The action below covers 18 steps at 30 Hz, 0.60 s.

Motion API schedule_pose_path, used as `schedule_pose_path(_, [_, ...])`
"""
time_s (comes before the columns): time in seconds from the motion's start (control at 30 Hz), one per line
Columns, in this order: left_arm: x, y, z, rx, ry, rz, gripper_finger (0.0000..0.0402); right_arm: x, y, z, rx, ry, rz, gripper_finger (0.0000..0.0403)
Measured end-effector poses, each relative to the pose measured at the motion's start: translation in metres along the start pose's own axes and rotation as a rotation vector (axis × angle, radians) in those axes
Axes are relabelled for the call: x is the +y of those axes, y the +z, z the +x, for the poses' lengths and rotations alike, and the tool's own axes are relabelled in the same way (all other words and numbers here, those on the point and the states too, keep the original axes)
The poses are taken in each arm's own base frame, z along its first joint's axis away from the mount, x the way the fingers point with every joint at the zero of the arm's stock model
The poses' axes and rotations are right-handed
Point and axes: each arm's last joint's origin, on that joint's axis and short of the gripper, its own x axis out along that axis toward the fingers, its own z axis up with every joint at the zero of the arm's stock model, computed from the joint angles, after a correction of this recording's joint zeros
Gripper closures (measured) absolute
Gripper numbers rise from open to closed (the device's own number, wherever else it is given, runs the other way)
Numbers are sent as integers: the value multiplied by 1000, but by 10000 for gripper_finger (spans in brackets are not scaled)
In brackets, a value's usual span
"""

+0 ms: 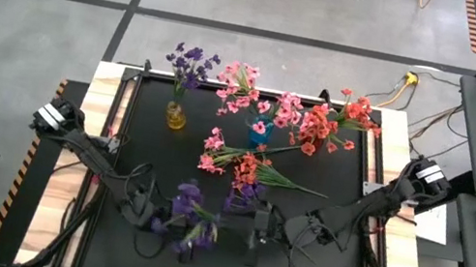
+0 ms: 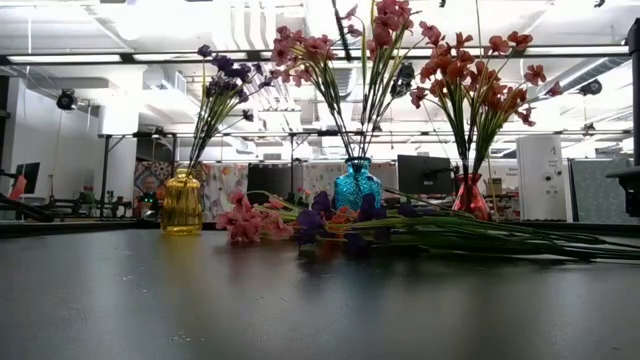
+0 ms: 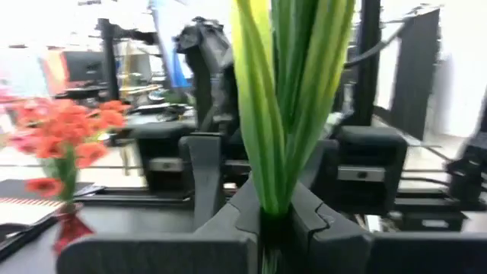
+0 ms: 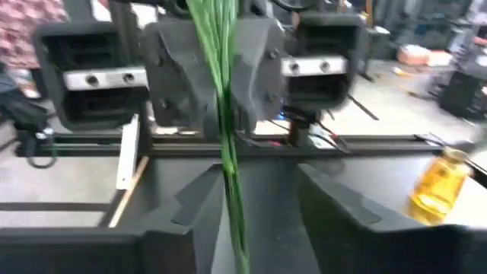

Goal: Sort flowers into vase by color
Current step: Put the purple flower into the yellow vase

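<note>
Surface (image 1: 147, 147): black mat, light wood edges. Yellow vase (image 1: 176, 117) has purple flowers (image 1: 190, 63); blue vase (image 1: 259, 135) pink (image 1: 242, 85); red vase (image 2: 470, 195) coral-red (image 1: 334, 119). Loose pink and coral sprigs (image 1: 233, 159) mid-surface. Purple sprig (image 1: 190, 212), green stems (image 3: 285, 99), in dark left gripper (image 3: 274, 224). Orange-black hazard stripes (image 1: 18, 183) on the left edge.

Black table (image 1: 133, 145) — vases (image 1: 176, 117), loose flowers (image 1: 243, 162)
</note>
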Motion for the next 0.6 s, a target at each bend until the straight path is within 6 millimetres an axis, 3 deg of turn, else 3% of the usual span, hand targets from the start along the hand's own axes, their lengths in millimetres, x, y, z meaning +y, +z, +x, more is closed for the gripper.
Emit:
schedule_pose_path(0.13, [7, 8, -8, 46, 69, 26, 400, -7, 9, -11, 65, -38, -1, 201])
schedule_pose_path(0.27, [21, 27, -27, 111, 166, 41, 401, -16, 18, -25, 125, -59, 11, 179])
schedule_pose_path(0.37, [39, 37, -44, 162, 271, 69, 401, -21, 22, -32, 155, -66, 22, 168])
schedule_pose_path(0.6, [92, 36, -81, 155, 371, 33, 401, -25, 15, -37, 244, -78, -31, 154])
